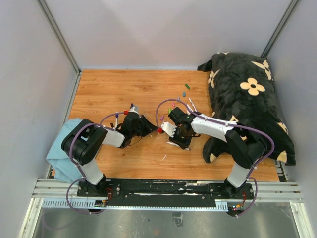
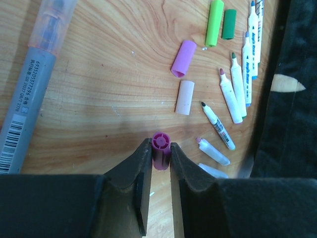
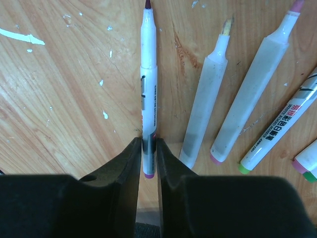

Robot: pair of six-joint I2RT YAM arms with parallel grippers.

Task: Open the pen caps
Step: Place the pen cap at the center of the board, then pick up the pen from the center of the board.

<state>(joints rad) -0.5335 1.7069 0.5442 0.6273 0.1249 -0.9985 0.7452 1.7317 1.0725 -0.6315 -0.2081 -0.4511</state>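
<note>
In the left wrist view my left gripper (image 2: 161, 145) is shut on a magenta pen cap (image 2: 161, 148), held end-on just above the wood. Loose caps lie beyond it: purple (image 2: 184, 58), pale pink (image 2: 185, 97), light green (image 2: 214, 23), dark green (image 2: 229, 24). In the right wrist view my right gripper (image 3: 148, 141) is shut on the rear end of a thin white pen (image 3: 149, 74) with its tip bare. In the top view the left gripper (image 1: 154, 131) and right gripper (image 1: 174, 139) sit close together at mid-table.
Uncapped white pens (image 2: 230, 96) lie in a row by a dark flowered pillow (image 1: 247, 99); more barrels (image 3: 252, 94) lie right of the held pen. A thick grey marker (image 2: 29, 89) lies at the left. A blue cloth (image 1: 62, 153) hangs at the table's left edge.
</note>
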